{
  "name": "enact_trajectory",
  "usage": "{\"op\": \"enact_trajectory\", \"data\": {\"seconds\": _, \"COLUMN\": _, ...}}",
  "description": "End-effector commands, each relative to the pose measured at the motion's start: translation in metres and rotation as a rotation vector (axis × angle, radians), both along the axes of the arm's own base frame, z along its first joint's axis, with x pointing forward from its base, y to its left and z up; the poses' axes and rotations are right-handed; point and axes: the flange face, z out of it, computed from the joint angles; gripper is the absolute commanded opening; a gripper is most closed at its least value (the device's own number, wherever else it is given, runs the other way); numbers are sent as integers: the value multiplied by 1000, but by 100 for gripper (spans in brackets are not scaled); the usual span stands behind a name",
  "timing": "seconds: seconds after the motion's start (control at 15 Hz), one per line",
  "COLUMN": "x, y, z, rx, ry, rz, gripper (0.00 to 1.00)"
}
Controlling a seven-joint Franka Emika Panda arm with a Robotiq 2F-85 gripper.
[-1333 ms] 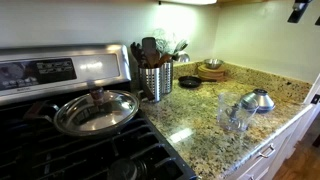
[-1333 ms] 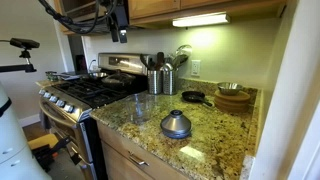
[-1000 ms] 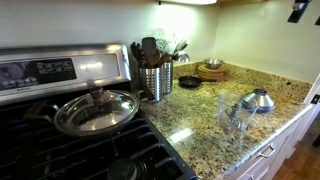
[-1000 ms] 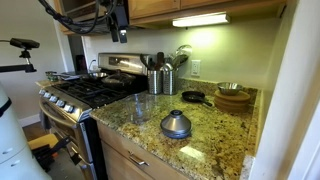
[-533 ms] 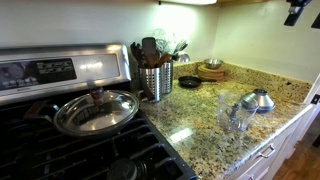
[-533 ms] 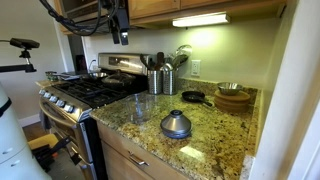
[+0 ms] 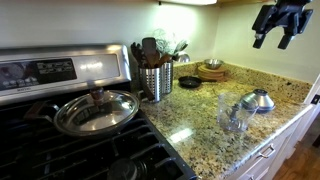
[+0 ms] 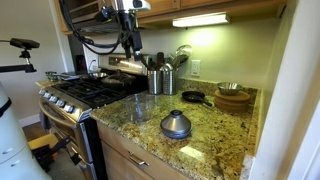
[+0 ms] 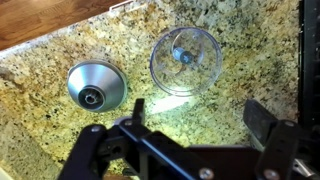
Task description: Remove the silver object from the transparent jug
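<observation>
**Wrist view, foreground.** The black 2-finger gripper (image 9: 196,112) hangs in the air over the speckled granite countertop (image 9: 60,50). Its jaws are spread wide and grasp nothing. Beneath it the small transparent glass jug (image 9: 186,60) stands upright, seen from the top. The slender shiny silver metal object (image 9: 182,57) lies inside the jug, on its bottom. A silver dome-shaped metal item (image 9: 95,88) sits near the jug, not touching it.

**Both exterior views, middle ground.** The jug (image 7: 235,115) (image 8: 143,107) and the dome (image 7: 258,100) (image 8: 176,124) stand toward the countertop's front edge. The gripper (image 7: 278,25) (image 8: 131,45) is high above the counter. The silver object cannot be made out here.

**Background.** A large round silver pan lid (image 7: 97,110) rests on the black gas stove (image 7: 60,150). Toward the back edge are these items:
- 2 ribbed silver utensil canisters (image 7: 155,82), beside the stove
- a small black skillet (image 7: 189,82)
- a silver metal bowl (image 7: 211,70), nearest the back edge
</observation>
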Motion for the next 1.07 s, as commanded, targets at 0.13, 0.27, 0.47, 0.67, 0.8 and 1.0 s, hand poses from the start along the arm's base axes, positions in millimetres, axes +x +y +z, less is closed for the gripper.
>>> {"op": "enact_trajectory", "data": {"seconds": 0.13, "x": 52, "y": 11, "z": -47, "rx": -5, "ry": 49, "rz": -34, "gripper": 100}}
{"op": "enact_trajectory", "data": {"seconds": 0.27, "x": 64, "y": 13, "z": -63, "rx": 1, "ry": 69, "rz": -40, "gripper": 100}}
{"op": "enact_trajectory", "data": {"seconds": 0.47, "x": 73, "y": 4, "z": -73, "rx": 0, "ry": 104, "rz": -48, "gripper": 100}}
{"op": "enact_trajectory", "data": {"seconds": 0.67, "x": 71, "y": 7, "z": -79, "rx": 11, "ry": 108, "rz": -30, "gripper": 100}}
{"op": "enact_trajectory", "data": {"seconds": 0.8, "x": 72, "y": 6, "z": -78, "rx": 11, "ry": 105, "rz": -32, "gripper": 100}}
{"op": "enact_trajectory", "data": {"seconds": 1.0, "x": 74, "y": 21, "z": -105, "rx": 4, "ry": 158, "rz": -1, "gripper": 100}}
